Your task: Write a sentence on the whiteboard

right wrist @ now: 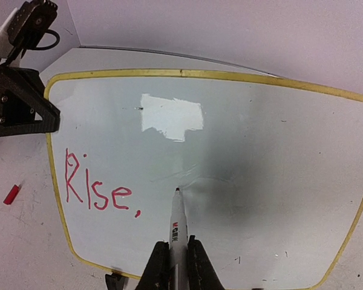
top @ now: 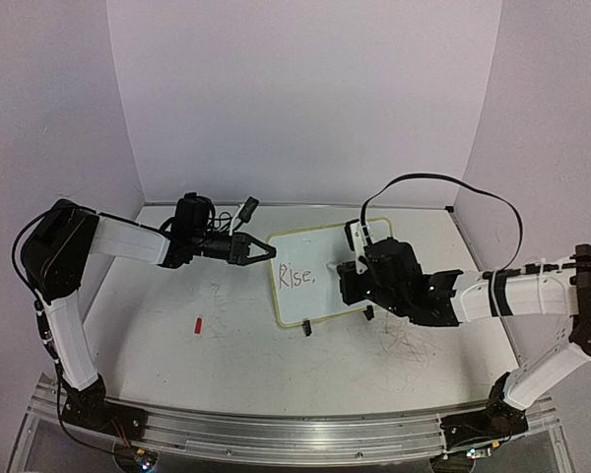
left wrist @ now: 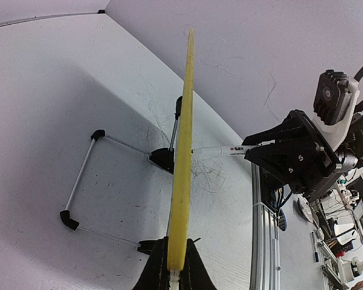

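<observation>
Well left of whiteboard (top: 315, 301); red cap (top: 198, 324).

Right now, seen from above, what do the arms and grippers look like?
Both arms have white tube-like links and black joints: left arm, right arm. The left gripper and right gripper are black, angular, two-fingered. A thin black cable loops over the right one.

Whiteboard (right wrist: 242, 169): smooth, glossy white face; matt yellow rim, possibly plastic. Marker (right wrist: 178, 217) in right gripper (right wrist: 177, 246): smooth white barrel.
</observation>
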You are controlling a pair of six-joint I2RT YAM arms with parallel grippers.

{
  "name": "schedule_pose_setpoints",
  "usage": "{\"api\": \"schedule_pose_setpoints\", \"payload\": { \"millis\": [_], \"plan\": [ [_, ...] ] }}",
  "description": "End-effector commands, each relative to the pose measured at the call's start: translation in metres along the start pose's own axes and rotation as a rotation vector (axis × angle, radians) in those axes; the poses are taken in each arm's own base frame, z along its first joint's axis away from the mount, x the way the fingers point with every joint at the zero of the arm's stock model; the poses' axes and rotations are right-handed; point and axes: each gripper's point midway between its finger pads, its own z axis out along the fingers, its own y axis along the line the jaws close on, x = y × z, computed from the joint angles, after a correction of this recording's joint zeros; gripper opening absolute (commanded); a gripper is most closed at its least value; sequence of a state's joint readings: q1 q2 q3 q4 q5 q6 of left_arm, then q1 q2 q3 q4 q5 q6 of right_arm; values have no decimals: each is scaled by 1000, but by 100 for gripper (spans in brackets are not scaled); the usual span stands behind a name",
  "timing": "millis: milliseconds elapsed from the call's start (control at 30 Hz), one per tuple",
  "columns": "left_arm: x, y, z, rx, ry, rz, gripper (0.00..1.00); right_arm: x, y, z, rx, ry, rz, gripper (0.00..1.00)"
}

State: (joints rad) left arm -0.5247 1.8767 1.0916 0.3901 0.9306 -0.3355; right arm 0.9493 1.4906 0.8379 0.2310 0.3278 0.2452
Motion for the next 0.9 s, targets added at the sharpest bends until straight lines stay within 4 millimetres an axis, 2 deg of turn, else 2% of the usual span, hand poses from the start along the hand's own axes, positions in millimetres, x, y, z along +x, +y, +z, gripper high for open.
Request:
{"api": "schedule_pose_setpoints", "payload": {
  "millis": [0,433,867],
  "plan": [
    [-6,2,-1,-48,1,-8,0,-20,1,3,20,-48,33,0],
    [-6,1,-1,-45,1,-5,0,-17,4,8,21,-37,26,0],
    [-8,-1,-1,-43,-1,-1,0,-6,17,9,-26,-5,12,0]
  ]
}}
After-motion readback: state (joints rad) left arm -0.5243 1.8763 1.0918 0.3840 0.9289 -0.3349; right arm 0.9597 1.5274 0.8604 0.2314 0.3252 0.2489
